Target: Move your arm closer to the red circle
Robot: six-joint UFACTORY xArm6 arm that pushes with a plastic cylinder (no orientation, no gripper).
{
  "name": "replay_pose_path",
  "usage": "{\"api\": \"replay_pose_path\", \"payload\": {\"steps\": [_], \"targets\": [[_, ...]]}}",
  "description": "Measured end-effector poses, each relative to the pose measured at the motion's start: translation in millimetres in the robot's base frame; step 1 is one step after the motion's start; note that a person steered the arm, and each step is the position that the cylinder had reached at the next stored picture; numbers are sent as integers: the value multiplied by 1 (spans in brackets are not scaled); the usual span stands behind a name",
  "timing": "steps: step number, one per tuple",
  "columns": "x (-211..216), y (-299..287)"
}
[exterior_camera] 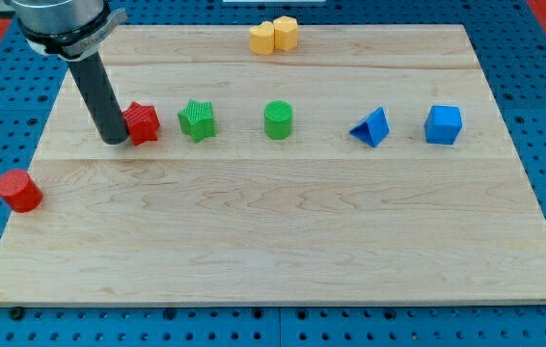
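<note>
The red circle (18,190), a short red cylinder, stands near the view's left edge of the wooden board (283,241). My tip (114,141) rests on the board up and to the right of it, a good gap away. The tip touches the left side of a red block (142,123) of angular shape.
In a row to the right of the red angular block stand a green star (197,120), a green cylinder (278,120), a blue triangle (371,127) and a blue cube (443,124). Two yellow blocks (273,36) sit together at the view's top edge.
</note>
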State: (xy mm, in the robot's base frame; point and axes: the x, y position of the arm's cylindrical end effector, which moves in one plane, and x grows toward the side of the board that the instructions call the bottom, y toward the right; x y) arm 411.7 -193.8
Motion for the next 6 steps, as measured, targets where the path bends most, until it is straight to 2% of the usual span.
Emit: {"api": "replay_pose_path", "payload": {"steps": [1,2,3,4,6], "targets": [[63,1],[145,-11],[166,-79],[155,-111],[109,-110]]}}
